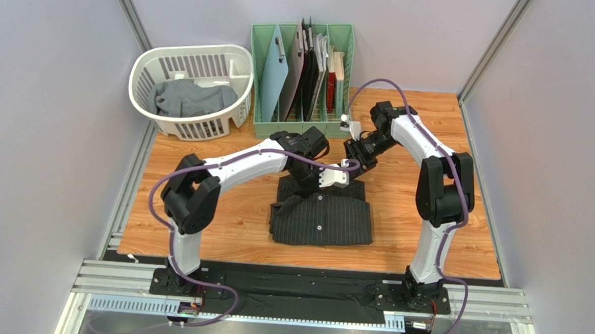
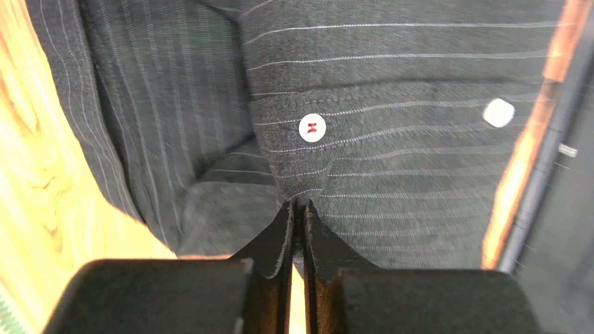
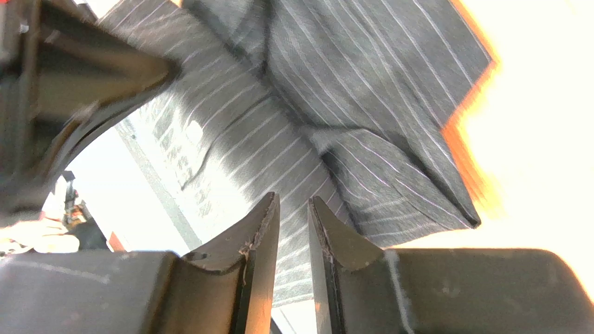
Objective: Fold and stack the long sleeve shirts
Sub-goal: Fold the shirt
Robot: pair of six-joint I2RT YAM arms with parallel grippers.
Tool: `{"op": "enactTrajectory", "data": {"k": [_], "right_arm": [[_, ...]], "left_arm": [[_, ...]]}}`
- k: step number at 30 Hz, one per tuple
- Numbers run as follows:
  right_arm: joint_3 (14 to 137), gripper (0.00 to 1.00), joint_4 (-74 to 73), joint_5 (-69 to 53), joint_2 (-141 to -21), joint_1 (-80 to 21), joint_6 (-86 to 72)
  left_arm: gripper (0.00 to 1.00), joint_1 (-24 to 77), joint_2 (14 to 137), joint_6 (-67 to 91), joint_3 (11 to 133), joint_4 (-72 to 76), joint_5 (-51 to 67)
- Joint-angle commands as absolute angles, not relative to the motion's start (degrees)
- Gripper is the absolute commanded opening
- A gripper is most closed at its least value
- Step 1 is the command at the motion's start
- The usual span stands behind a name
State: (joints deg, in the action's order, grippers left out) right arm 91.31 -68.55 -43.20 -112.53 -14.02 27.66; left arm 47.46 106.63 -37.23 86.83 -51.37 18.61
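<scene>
The left gripper (image 2: 298, 205) has its jaws pressed almost together, with only a thin slit between them. Its tips pinch a small pucker of the black pinstriped shirt (image 2: 390, 160), and the creases in the cloth run in towards them. Just ahead of the tips sits a white button (image 2: 312, 129) sewn with red thread. A second button (image 2: 498, 113) lies ahead and off to the right, and the wooden table (image 2: 28, 174) shows to the gripper's left. The right gripper (image 3: 293, 202) holds its jaws a narrow way apart, with striped cloth showing through the gap, but it grips nothing. Beyond its tips the cloth is lit from behind, and a corner of it hangs off to the right. From above, the left gripper (image 1: 337, 177) and the right gripper (image 1: 355, 156) are close together at the far edge of the shirt (image 1: 321, 218). The rest of the shirt lies folded on the table (image 1: 221, 224) on the near side of both tools. The grey shirt (image 1: 193, 99) lies well beyond and to the left of the left gripper, bunched inside a white laundry basket (image 1: 149, 60). A green rack (image 1: 256, 58) stands just past both grippers.
</scene>
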Motion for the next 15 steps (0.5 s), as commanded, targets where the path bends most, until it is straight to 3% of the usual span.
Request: {"op": "enactTrajectory", "data": {"k": [1,6,7,12,15], "right_arm": [[91.7,0.28,-67.3,-41.0,-114.7,-14.5,25.1],[88.7,0.28,-62.7,-40.4,-116.0,-14.8,22.2],[86.9,0.28,-61.5,-40.3,-116.0,-14.9,22.1],[81.3,0.28,-57.7,-38.4,-115.6,-16.6,21.5],[78.1,0.28,-56.0,-38.1,-115.4,-17.9,21.0]], "left_arm": [[0.18,44.6,112.3,-38.7,89.6,-46.9,19.0],[0.42,43.6,111.7,-38.8,88.6,-47.7,20.6],[0.54,43.6,110.0,-38.4,88.0,-47.4,20.8],[0.59,43.7,106.5,-36.5,83.0,-48.0,20.6],[0.53,43.6,105.9,-36.7,79.5,-48.1,20.1]]}}
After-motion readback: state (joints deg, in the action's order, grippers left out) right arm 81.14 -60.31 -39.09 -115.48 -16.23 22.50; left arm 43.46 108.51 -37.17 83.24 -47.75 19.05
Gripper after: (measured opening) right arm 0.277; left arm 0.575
